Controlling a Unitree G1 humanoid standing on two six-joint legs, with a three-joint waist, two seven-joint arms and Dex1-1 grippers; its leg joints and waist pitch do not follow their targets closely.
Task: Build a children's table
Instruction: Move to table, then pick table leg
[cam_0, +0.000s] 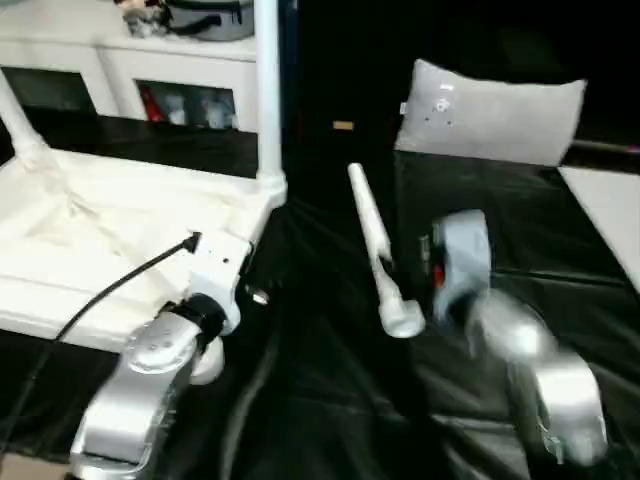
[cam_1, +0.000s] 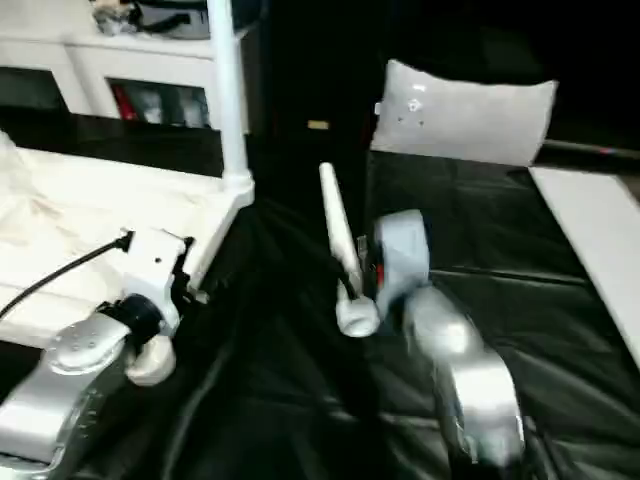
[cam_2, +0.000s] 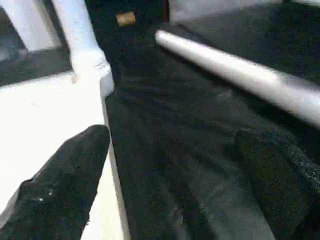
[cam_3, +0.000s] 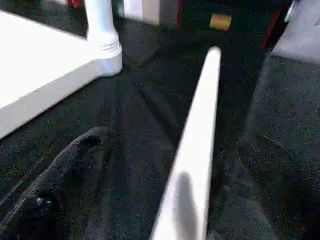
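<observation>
Two legs stand upright in the tabletop (cam_0: 120, 215), which lies upside-down on the robot's left w/ ribbed underside up; one upright leg (cam_0: 267, 90) sits in the far-right corner socket, another leg (cam_0: 20, 120) rises tilted at the far-left edge of the head view; a third, loose leg (cam_0: 378, 255) lies flat on the black sheet (cam_0: 330, 400) between the two arms, thin end pointing away, wide end nearest the robot.

Left gripper (cam_2: 175, 170): jaws wide apart, holding nothing; one black finger (cam_2: 65, 180) hangs over the tabletop's white edge, the other over the black sheet; the corner socket w/ its upright leg is just ahead; whether the finger touches the tabletop, can't tell. Left forearm (cam_0: 150, 370) w/ a black cable (cam_0: 110, 290) lies over the tabletop's near edge.

Right gripper (cam_3: 170, 175): jaws also wide apart, nothing gripped; the loose leg runs lengthwise between its fingers in the wrist view, one finger (cam_3: 65, 175) on one side, the other on the opposite side; contact w/ the leg can't be told. Right forearm (cam_0: 530, 370) sits just right of the leg's wide end.

Behind: a grey-white cushion-like panel (cam_0: 495, 110) leaning at the back right; a white cabinet (cam_0: 130, 70) w/ glass doors at the back left; a small tan tag (cam_0: 343, 126) on the dark floor beyond the leg.
</observation>
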